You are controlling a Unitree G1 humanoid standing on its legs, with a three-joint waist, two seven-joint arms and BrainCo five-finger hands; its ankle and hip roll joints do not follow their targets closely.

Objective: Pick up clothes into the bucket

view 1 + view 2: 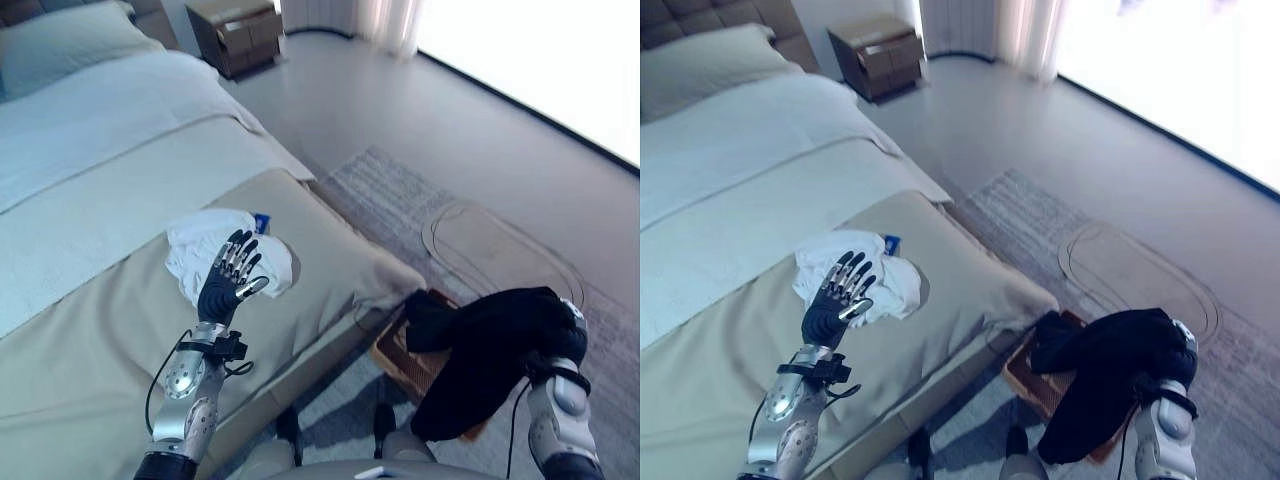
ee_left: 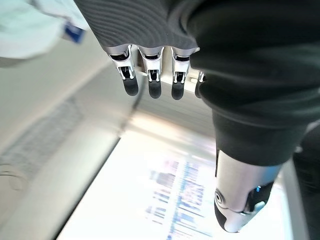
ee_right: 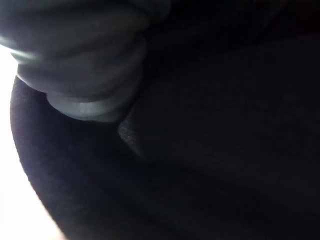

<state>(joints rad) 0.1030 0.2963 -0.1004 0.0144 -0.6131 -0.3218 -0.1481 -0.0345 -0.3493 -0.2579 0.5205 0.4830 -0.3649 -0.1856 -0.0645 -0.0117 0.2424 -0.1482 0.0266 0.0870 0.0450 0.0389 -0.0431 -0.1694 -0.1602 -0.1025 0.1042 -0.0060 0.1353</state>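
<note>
The black garment [image 1: 480, 355] I'm carrying drapes over my right hand [image 1: 566, 330] at the near right, hanging just above the wicker bucket [image 1: 400, 360] on the floor beside the bed [image 1: 330, 260]; those fingers are buried under the cloth, so I cannot tell how they are set. The right wrist view gives me nothing but dark fabric. The white garment [image 1: 200, 245] lies on the bed just beyond my left hand [image 1: 228, 280], which hovers with fingers [image 2: 152, 87] straight and empty. I judge the left hand much nearer to it.
</note>
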